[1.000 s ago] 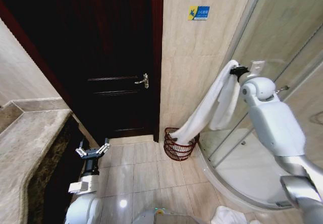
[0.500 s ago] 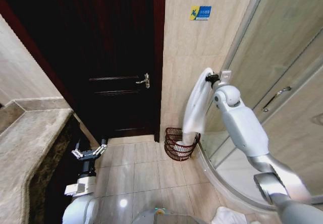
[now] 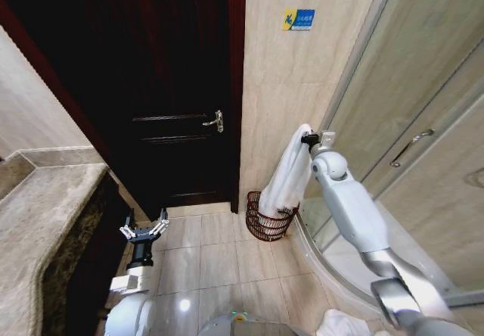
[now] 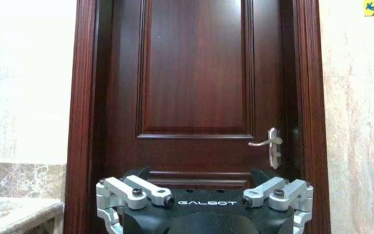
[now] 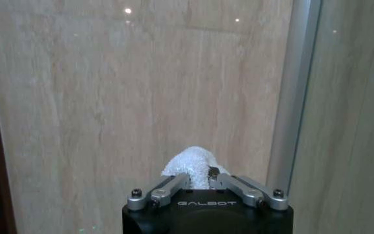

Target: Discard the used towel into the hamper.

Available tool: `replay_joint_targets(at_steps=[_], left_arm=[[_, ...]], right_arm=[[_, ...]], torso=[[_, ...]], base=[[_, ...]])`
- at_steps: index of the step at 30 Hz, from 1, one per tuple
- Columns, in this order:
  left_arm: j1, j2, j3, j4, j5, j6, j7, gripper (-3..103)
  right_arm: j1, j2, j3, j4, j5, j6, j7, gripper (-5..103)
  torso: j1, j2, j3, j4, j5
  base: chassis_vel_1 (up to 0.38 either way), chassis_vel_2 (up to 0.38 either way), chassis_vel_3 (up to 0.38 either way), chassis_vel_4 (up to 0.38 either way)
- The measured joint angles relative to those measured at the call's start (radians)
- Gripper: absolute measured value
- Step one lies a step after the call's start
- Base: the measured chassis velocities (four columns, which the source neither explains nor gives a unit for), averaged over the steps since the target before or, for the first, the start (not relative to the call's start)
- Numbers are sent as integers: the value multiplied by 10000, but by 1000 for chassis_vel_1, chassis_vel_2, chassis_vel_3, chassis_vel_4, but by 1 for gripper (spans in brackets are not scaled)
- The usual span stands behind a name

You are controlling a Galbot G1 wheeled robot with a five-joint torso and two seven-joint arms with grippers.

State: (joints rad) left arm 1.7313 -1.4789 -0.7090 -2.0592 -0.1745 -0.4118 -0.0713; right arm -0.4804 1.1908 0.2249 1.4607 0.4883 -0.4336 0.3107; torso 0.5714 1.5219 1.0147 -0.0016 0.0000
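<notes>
A white towel (image 3: 288, 175) hangs from my right gripper (image 3: 306, 141), which is shut on its top fold close to the beige wall. The cloth drapes straight down and its lower end reaches into the hamper (image 3: 268, 216), a dark reddish wire basket on the floor in the corner by the door frame. In the right wrist view the towel (image 5: 192, 165) bunches out between the shut fingers (image 5: 174, 185). My left gripper (image 3: 145, 231) is held low on the left over the floor tiles, open and empty, facing the door; its fingers (image 4: 130, 188) spread wide in the left wrist view.
A dark wooden door (image 3: 174, 101) with a metal handle (image 3: 215, 121) stands shut left of the hamper. A curved glass shower enclosure (image 3: 408, 132) fills the right. A stone counter (image 3: 41, 222) runs along the left. Another white cloth (image 3: 340, 322) lies on the floor near me.
My right arm has swung left and lowered, carrying the towel from beside the shower glass to above the hamper; the towel now hangs more bunched and vertical. The left gripper shifted slightly.
</notes>
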Motion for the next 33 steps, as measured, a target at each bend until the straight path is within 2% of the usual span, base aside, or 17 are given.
replay_joint_targets(at_steps=[8, 14, 26, 33], left_arm=[[181, -98, 104, 27, 117, -115, -5, 100], [478, -153, 195, -61, 151, -190, 41, 100], [594, -170, 160, -115, 296, -278, 69, 100], [609, -226, 166, -48, 370, -360, 70, 100]], right_arm=[[-263, 292, 438, -871, -806, 679, -566, 5], [-199, 891, 908, -2456, -1663, 1912, -1022, 5], [152, 1698, 1327, -4135, -2156, 2909, -1372, 5], [478, 1758, 1567, -4970, -2278, 3266, -1490, 5]], torso=[[-1, 0, 0, -2, 0], [-1, 0, 0, -1, -1], [-17, -38, -18, 3, 0], [-188, -416, -218, 2, 1]], base=[[0, 0, 0, 0], [0, 0, 0, 0], [0, 0, 0, 0], [0, 0, 0, 0]])
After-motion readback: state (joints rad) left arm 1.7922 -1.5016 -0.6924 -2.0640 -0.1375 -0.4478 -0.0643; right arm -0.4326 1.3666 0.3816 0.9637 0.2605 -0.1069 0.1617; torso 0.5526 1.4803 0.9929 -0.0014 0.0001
